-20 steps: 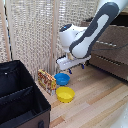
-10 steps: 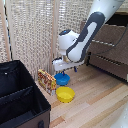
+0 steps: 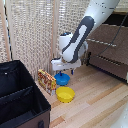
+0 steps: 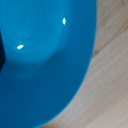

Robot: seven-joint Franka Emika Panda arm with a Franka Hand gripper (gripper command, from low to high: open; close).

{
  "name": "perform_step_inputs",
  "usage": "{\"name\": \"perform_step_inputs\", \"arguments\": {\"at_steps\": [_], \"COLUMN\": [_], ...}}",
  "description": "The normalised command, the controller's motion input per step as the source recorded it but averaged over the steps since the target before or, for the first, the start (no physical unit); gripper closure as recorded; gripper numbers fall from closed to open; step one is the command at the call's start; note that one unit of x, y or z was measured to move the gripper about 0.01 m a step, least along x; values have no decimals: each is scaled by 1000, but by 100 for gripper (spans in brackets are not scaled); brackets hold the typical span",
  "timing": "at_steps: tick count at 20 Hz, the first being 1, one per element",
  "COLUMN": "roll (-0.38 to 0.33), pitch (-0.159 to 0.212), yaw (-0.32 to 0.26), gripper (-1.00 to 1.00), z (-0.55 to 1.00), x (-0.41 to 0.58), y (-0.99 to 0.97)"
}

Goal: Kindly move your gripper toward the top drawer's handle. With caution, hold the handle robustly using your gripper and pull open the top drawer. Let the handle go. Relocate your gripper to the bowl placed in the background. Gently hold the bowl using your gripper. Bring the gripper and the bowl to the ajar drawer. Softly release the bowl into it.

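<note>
The hand [image 3: 66, 71] hangs directly over the blue bowl [image 3: 62, 78], down at its rim; its fingers are spread. The bowl sits on the wooden floor [image 3: 95, 100] just behind the yellow bowl [image 3: 65, 94] (wrist view: blue interior and rim, with floor beside it).

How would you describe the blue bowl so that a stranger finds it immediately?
Look at the woven screen at the back, then the wooden floor before it. Directly under the white arm's end effector sits the blue bowl. Its neighbour toward the camera, the yellow bowl, has the same shape; only colour separates them.
</note>
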Motion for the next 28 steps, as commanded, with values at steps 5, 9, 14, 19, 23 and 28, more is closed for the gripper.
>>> {"name": "perform_step_inputs", "arguments": {"at_steps": [5, 9, 14, 19, 23, 28], "roll": [85, 81, 25, 9, 0, 0], "pitch": [19, 1, -11, -31, 4, -47], "yaw": [-20, -1, -20, -81, 2, 3], "gripper": [-100, -100, 100, 100, 100, 100], "z": [-274, -486, -47, 0, 0, 20], "x": [139, 294, 55, 7, 23, -18], "y": [-343, -119, -19, 0, -10, -40]}}
